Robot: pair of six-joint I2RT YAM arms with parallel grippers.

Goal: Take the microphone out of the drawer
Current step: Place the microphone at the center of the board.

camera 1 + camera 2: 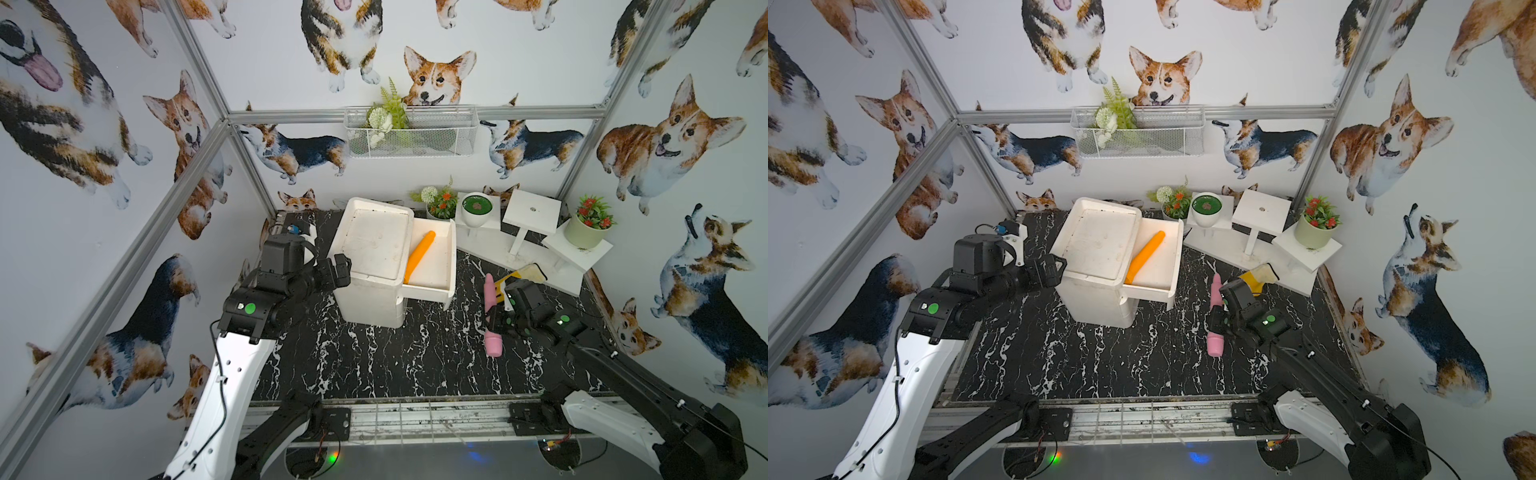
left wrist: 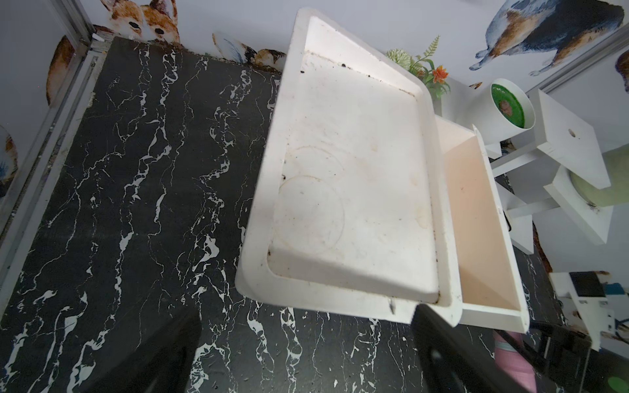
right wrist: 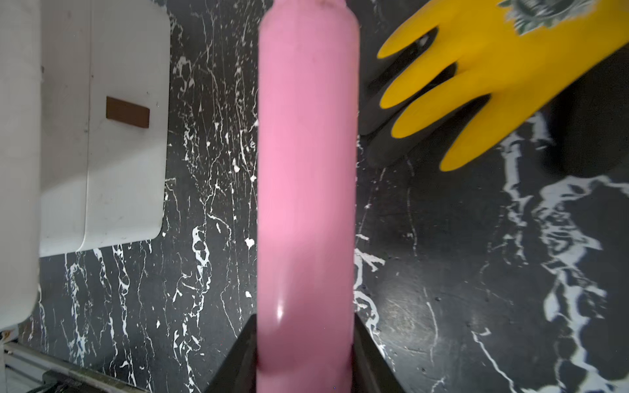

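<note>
With my right gripper point(image 1: 494, 322) clamped on the pink microphone point(image 1: 493, 344), clear of the open drawer point(image 1: 451, 257) and over the table point(image 1: 374, 353) beside it, and my left gripper point(image 1: 343, 270) gaping by the cabinet point(image 1: 374, 241), I judge extraction done, next a gentle set-down and release.

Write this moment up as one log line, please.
right fingers: shut on pink microphone, outside drawer | left fingers: open beside cabinet | drawer: open, orange stick inside
</note>
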